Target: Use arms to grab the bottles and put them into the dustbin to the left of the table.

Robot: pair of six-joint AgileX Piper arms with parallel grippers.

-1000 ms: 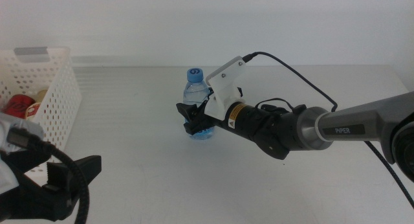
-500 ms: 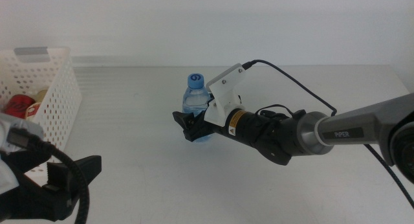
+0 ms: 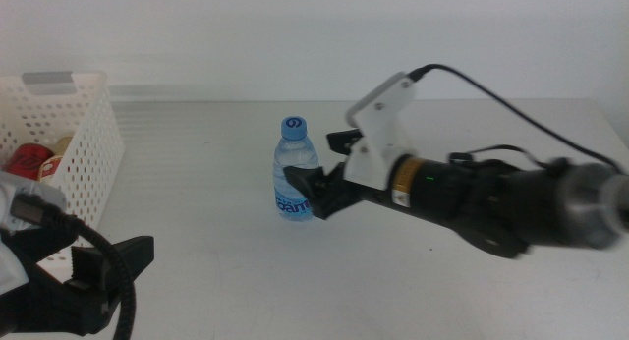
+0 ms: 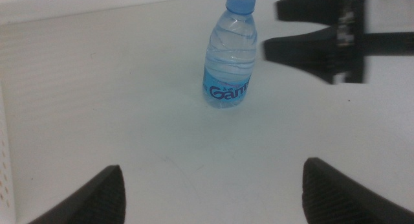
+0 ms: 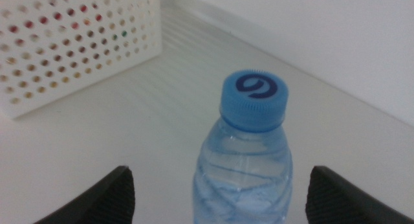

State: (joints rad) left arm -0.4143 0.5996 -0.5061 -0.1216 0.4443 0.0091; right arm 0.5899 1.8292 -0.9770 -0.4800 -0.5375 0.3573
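The small clear water bottle (image 3: 293,169) with a blue cap stands upright on the white table (image 3: 197,252). My right gripper (image 3: 314,186) is open just to the right of it, and the jaws do not touch it. The right wrist view shows the bottle (image 5: 249,153) straight ahead of the open right gripper (image 5: 220,195). My left gripper (image 3: 103,271) waits open at the front left. Its wrist view shows the bottle (image 4: 229,59) far ahead of the left gripper (image 4: 213,188), with the right arm's jaws beside it. The white perforated dustbin (image 3: 84,134) stands at the left.
A red can (image 3: 29,159) and a pale item lie inside the dustbin. The dustbin also shows in the right wrist view (image 5: 71,43), beyond the bottle. The right arm's white housing (image 3: 378,129) and black cable rise above the table's middle.
The right gripper's jaws were around the bottle's lower part. They have drawn back to the right and lifted a little, and the bottle now stands free. The left arm has not moved.
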